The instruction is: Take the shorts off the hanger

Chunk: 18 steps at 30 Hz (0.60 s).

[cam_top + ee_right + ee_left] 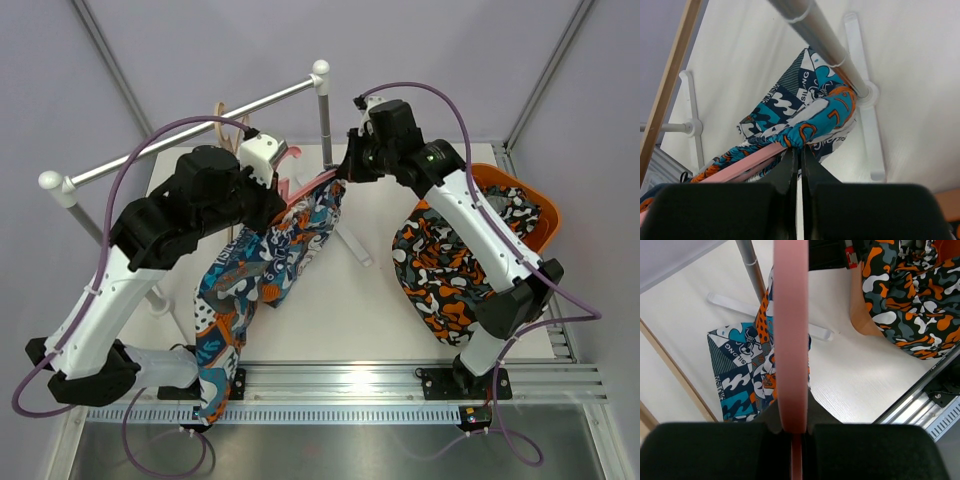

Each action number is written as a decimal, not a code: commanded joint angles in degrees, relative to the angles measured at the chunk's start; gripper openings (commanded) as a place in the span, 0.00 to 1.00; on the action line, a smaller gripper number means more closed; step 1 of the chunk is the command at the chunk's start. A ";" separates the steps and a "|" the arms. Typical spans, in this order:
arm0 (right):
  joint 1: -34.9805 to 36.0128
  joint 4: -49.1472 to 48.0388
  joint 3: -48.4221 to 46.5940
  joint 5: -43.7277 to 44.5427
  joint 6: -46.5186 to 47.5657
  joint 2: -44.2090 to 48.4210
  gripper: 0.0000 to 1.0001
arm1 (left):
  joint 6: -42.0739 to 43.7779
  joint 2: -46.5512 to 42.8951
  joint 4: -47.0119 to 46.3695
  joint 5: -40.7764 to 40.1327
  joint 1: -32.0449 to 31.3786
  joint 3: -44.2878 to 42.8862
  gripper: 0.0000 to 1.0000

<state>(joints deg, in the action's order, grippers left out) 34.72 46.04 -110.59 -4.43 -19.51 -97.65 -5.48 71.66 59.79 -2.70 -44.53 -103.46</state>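
Observation:
The blue print shorts [262, 268] hang from a pink hanger [288, 186] and trail down over the table's front edge. My left gripper [268, 170] is shut on the pink hanger [790, 330], which runs straight out from between its jaws, with the blue print shorts [740, 375] below it. My right gripper [341, 172] is shut on the bunched waistband of the blue print shorts [825, 117] at the end of the pink hanger [740, 162]. The camouflage shorts [445, 272] lie in an orange basket [541, 210] on the right and also show in the left wrist view [910, 300].
A grey clothes rail [190, 135] on grey posts spans the back left, its right post [323, 120] standing close to my right gripper; the post [825, 45] and its white foot [867, 110] are beside the shorts. A wooden hanger [228, 118] hangs on the rail.

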 commanded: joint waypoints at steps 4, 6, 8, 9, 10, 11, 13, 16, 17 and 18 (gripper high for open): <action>-6.42 3.17 -8.41 3.28 2.62 -3.34 0.00 | 1.61 -6.35 -5.21 5.95 -0.29 -1.83 0.00; -6.77 3.61 -9.12 4.16 2.81 -3.60 0.00 | 1.87 -7.58 -5.47 5.25 -0.29 -1.57 0.00; -7.56 4.05 -9.47 4.77 2.81 -3.95 0.00 | 1.87 -8.98 -6.26 4.12 -0.38 -1.31 0.00; -7.74 4.23 -9.47 5.91 2.90 -3.96 0.00 | 1.70 -9.77 -6.96 3.84 -0.29 -0.96 0.00; -8.09 4.32 -9.21 6.27 2.98 -3.69 0.00 | 1.78 -10.74 -9.32 3.93 -0.29 0.52 0.00; -8.18 4.15 -9.04 6.18 2.90 -3.78 0.00 | 1.78 -11.79 -10.47 4.10 -0.29 1.32 0.00; -8.18 4.06 -8.51 5.40 2.81 -3.34 0.00 | 1.52 -14.26 -12.58 3.93 -0.29 2.73 0.00; -8.18 2.83 -6.76 3.12 2.02 -1.50 0.00 | 0.99 -15.76 -17.75 -0.17 -0.29 4.13 0.00; -8.18 2.74 -6.40 2.67 2.02 -0.97 0.00 | 0.56 -16.28 -19.69 -1.42 -0.29 5.19 0.00; -8.00 2.65 -6.05 2.49 1.93 -0.01 0.00 | -0.66 -16.90 -21.80 -2.74 -0.29 6.50 0.00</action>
<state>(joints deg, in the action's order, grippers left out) 28.84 50.41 -117.60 -5.69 -18.87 -100.18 -4.71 58.33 47.62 -2.39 -44.56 -98.06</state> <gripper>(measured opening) 0.022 0.037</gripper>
